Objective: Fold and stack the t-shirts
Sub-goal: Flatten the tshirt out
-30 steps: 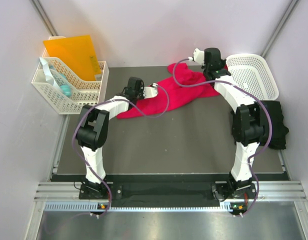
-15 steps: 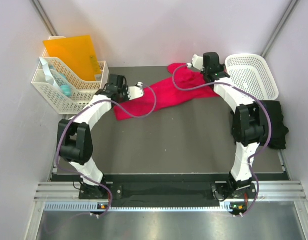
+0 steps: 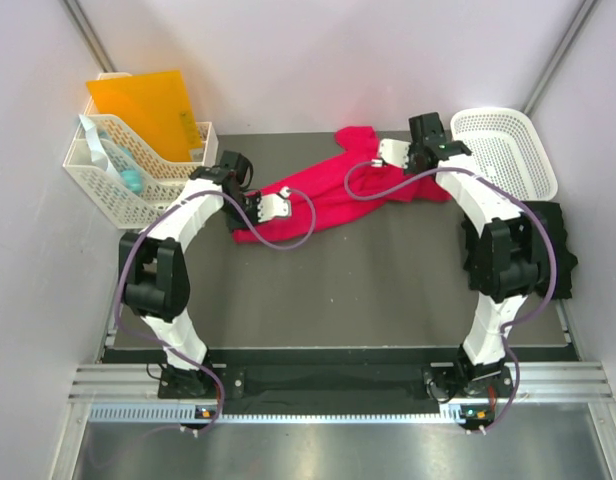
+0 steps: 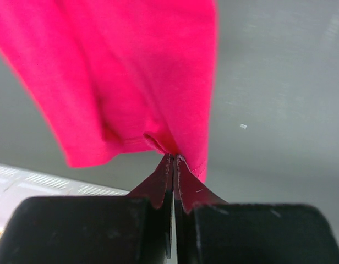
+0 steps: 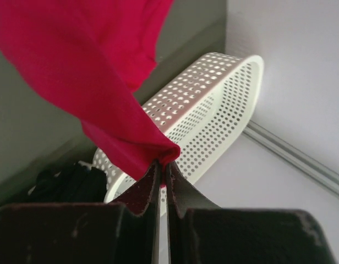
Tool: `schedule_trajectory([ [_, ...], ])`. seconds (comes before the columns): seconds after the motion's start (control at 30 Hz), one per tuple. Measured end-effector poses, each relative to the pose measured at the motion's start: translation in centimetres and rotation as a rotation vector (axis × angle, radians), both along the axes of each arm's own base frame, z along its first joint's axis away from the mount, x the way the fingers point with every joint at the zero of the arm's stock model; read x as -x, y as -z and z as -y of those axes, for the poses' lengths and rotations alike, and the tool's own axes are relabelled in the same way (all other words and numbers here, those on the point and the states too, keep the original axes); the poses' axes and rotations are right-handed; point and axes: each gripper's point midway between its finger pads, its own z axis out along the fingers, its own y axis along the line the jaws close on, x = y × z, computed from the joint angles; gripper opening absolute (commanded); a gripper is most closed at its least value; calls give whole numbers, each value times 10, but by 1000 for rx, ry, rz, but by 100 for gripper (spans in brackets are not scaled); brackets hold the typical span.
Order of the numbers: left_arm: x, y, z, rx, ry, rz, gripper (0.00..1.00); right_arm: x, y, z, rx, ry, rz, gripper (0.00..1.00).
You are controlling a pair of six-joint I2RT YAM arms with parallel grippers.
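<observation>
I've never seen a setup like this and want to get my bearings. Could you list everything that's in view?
red t-shirt: one, pinkish-red, strung between the two grippers over the far part of the table
black t-shirt: one, black, bunched at the table's right edge
oval basket: one, white perforated plastic, far right corner
file rack: one, white lattice, far left
folder: one, orange, standing in the file rack
pale blue item: one, in the file rack; unclear what it is
table: one, dark grey top
left gripper: one, black, shut on the red t-shirt's hem
right gripper: one, black, shut on the red t-shirt near the oval basket
</observation>
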Motion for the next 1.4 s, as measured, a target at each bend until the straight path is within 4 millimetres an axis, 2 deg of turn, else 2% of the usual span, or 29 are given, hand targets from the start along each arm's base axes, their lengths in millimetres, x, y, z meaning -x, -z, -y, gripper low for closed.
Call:
schedule_trajectory([
  [0.2, 26, 11, -6, -39, 73, -109, 0, 34, 21, 1, 29, -80, -215, 0],
  [0.33, 36, 17, -11, -66, 108, -144, 0, 50, 31, 5, 42, -99, -303, 0],
  [0.47, 51, 30, -20, -110, 125, -193, 0, 65, 38, 9, 58, -108, -373, 0],
  [0.5, 53, 33, -23, -121, 124, -203, 2, 67, 39, 9, 61, -110, -385, 0],
  [0.53, 55, 34, -24, -129, 124, -208, 17, 69, 39, 10, 62, -112, -393, 0],
  [0.57, 56, 35, -26, -137, 124, -211, 25, 70, 40, 10, 64, -113, -402, 0],
  [0.63, 55, 35, -30, -158, 119, -210, 34, 72, 41, 11, 68, -114, -411, 0],
  [0.67, 55, 35, -32, -168, 116, -208, 36, 73, 41, 11, 70, -116, -415, 0],
  [0.73, 54, 36, -37, -184, 100, -209, 47, 74, 41, 12, 71, -116, -418, 0],
  [0.87, 48, 35, -46, -183, 45, -206, 48, 74, 41, 13, 71, -115, -419, 0],
  [0.97, 36, 26, -49, -166, 7, -172, 46, 73, 41, 13, 71, -114, -418, 0],
  [1.13, 27, 20, -41, -111, -1, -153, 39, 72, 40, 13, 71, -114, -410, 0],
  [1.3, 29, 36, -24, -48, 21, -274, 33, 68, 39, 12, 70, -112, -393, 0],
  [1.4, 32, 49, -18, -26, 26, -363, 33, 67, 38, 13, 72, -110, -389, 0],
])
